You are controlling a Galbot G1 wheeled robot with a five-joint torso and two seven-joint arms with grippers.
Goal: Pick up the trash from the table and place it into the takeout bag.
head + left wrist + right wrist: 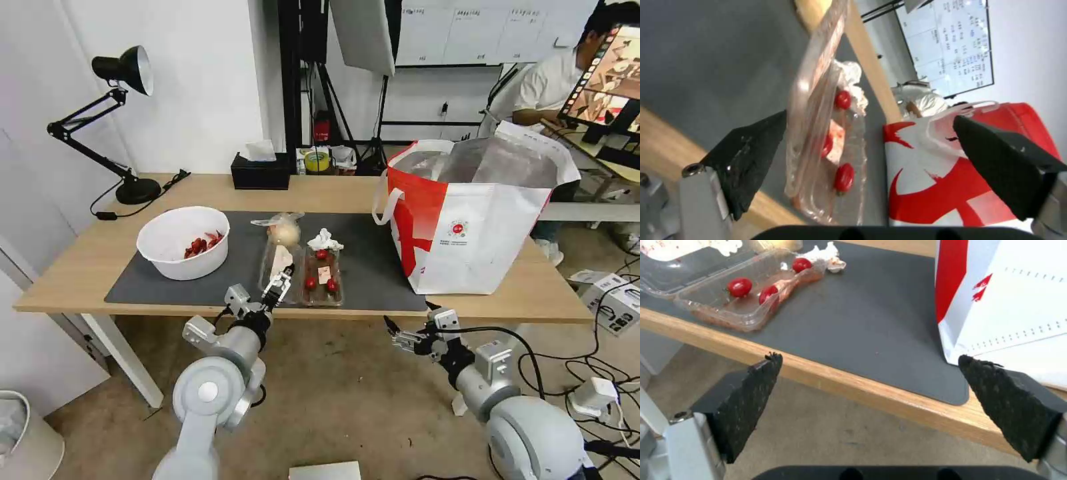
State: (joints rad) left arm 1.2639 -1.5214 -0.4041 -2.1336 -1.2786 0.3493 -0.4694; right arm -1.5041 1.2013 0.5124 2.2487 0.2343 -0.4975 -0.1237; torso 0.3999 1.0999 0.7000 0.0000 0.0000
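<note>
The clear hinged tray (313, 272) with red bits lies open near the front edge of the dark mat (373, 267). My left gripper (281, 283) is open at the tray's lid. In the left wrist view the tray (814, 133) stands between the open fingers (751, 156), closer to one pad. Behind the tray lie the crumpled tissue (325, 240) and the clear bag with a beige lump (285, 231). The white bowl (183, 243) with red scraps sits on the left. The takeout bag (475, 223) stands open on the right. My right gripper (401, 335) hangs open just in front of the table's front edge (840, 381).
A black tissue box (261, 171) and a black desk lamp (123, 120) stand at the table's back. Boxes and cables lie on the floor at the right. A bin (23, 433) stands at the lower left.
</note>
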